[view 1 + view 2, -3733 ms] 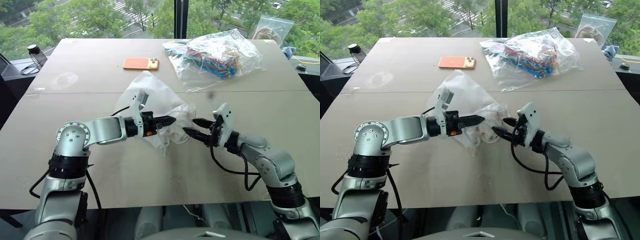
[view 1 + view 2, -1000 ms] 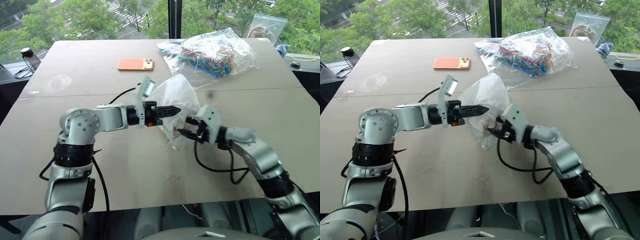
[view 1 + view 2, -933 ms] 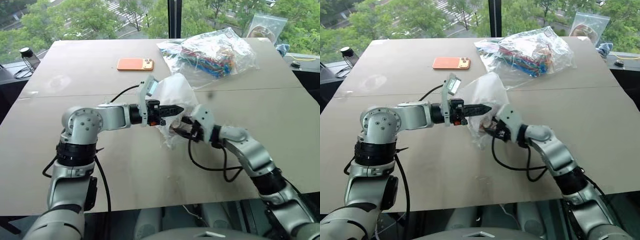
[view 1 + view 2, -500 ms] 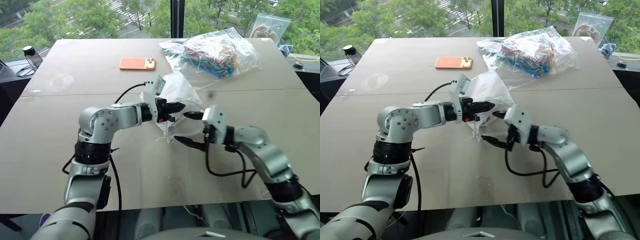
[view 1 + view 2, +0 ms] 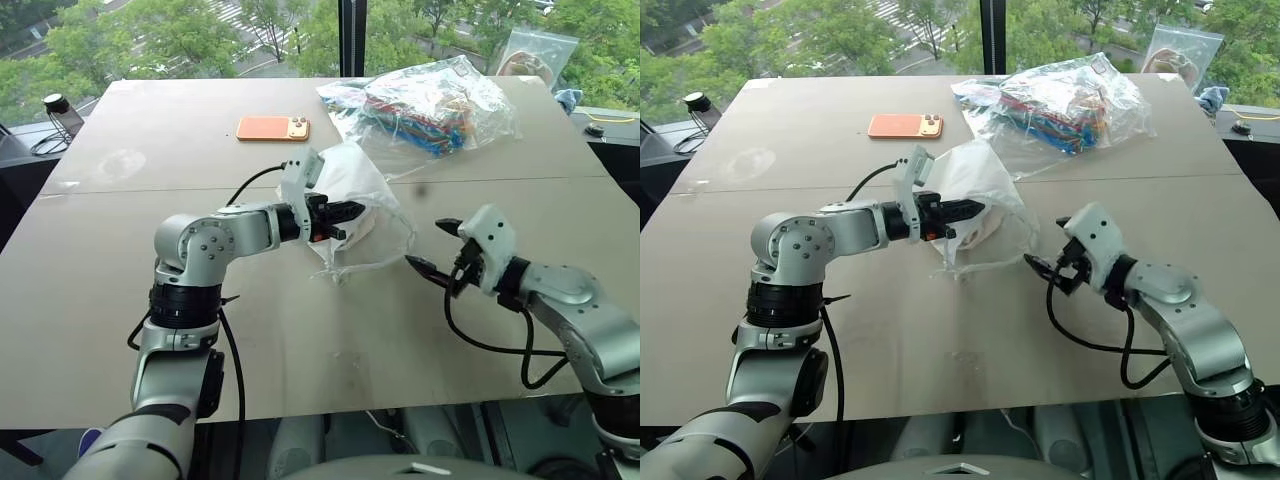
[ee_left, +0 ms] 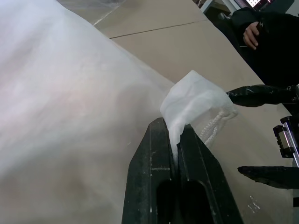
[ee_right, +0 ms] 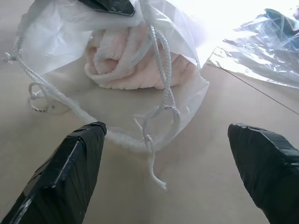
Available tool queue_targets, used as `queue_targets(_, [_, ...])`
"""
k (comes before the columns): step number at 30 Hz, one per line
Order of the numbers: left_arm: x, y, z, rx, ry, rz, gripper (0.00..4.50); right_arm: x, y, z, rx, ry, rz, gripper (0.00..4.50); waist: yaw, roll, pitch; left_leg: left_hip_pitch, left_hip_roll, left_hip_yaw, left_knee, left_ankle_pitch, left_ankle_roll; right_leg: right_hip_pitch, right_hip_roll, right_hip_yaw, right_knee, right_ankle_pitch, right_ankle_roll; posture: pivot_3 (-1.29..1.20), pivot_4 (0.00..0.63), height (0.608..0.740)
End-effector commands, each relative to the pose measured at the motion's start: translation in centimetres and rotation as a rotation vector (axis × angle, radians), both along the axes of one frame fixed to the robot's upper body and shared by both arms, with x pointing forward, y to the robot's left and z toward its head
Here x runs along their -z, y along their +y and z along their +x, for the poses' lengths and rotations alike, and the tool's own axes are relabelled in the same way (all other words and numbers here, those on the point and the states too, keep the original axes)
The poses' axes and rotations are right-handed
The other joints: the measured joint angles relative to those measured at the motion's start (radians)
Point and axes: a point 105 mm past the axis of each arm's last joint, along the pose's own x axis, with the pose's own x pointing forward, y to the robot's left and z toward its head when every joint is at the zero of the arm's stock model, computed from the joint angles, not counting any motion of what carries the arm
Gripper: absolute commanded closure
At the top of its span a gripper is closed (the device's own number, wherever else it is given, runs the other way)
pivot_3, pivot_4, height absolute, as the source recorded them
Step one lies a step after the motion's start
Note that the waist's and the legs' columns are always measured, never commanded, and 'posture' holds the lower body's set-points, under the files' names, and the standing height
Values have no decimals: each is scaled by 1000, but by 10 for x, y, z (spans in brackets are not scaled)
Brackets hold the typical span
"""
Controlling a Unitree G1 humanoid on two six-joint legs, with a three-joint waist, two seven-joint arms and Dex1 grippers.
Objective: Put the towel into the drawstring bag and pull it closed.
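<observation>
Towel (image 7: 126, 60): lying inside drawstring bag (image 5: 350, 185), mid-desk (image 5: 150, 330) | Cords (image 7: 159, 102): trailing loose from bag mouth | Left gripper (image 5: 350, 211): pinching bag rim | Right gripper (image 5: 432, 248): fingers spread, empty, sitting beside bag

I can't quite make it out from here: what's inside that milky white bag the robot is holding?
A rolled pale pink towel lies inside the drawstring bag, seen through its open mouth. The bag's cloudy fabric hides whatever may be deeper in.

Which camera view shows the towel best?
The right wrist view: the towel lies inside the drawstring bag, seen through its open mouth. In the eye views it is a faint shape behind the bag's wall; in the left wrist view I cannot tell it.
</observation>
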Motion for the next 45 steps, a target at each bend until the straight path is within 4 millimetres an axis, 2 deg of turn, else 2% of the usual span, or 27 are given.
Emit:
queue_targets(1, [-14, 1, -1, 1, -59, -10, 4500, 1, 6, -4, -6, 5, 17, 58, 1, 0, 0, 0, 0, 0, 0, 0, 0, 0, 0, 0, 0, 0, 0, 0, 150, 734])
queue_targets(2, [-15, 1, 0, -1, -60, -10, 4500, 3, 8, -5, -4, 25, 35, 58, 1, 0, 0, 0, 0, 0, 0, 0, 0, 0, 0, 0, 0, 0, 0, 0, 150, 734])
queue_targets(3, [-15, 1, 0, -3, -61, -10, 4500, 4, 9, -5, -6, 42, 51, 557, 1, 0, 0, 0, 0, 0, 0, 0, 0, 0, 0, 0, 0, 0, 0, 0, 150, 734])
queue_targets(4, [-15, 1, 0, -4, -62, -9, 4500, 6, 11, -8, -17, 65, 64, 790, 1, 0, 0, 0, 0, 0, 0, 0, 0, 0, 0, 0, 0, 0, 0, 0, 150, 734])
queue_targets(5, [-15, 1, 0, -5, -62, -9, 4500, 8, 13, -11, -30, 88, 75, 1246, 0, 0, 0, 0, 0, 0, 0, 0, 0, 0, 0, 0, 0, 0, 0, 0, 150, 734])
queue_targets(6, [-15, 1, 0, -6, -63, -8, 4500, 9, 15, -14, -43, 104, 81, 1883, 0, 0, 0, 0, 0, 0, 0, 0, 0, 0, 0, 0, 0, 0, 0, 0, 150, 734])
queue_targets(7, [-15, 1, 0, -7, -63, -8, 4500, 9, 16, -15, -49, 110, 83, 2122, 0, 0, 0, 0, 0, 0, 0, 0, 0, 0, 0, 0, 0, 0, 0, 0, 150, 734])
queue_targets(21, [-15, -2, -2, -2, -63, -7, 4500, 15, 29, -1, -50, 135, 147, 2122, 0, 0, 0, 0, 0, 0, 0, 0, 0, 0, 0, 0, 0, 0, 0, 0, 150, 734])
queue_targets(32, [-15, -1, -4, -3, -60, -7, 4500, 12, 25, 5, -11, 109, 147, 2122, -1, 0, 0, 0, 0, 0, 0, 0, 0, 0, 0, 0, 0, 0, 0, 0, 150, 734])
queue_targets(45, [-14, -3, -5, 8, -55, -5, 4500, 10, 32, 14, -7, 75, 173, 2122, -1, 0, 0, 0, 0, 0, 0, 0, 0, 0, 0, 0, 1, 0, 0, 0, 150, 734])
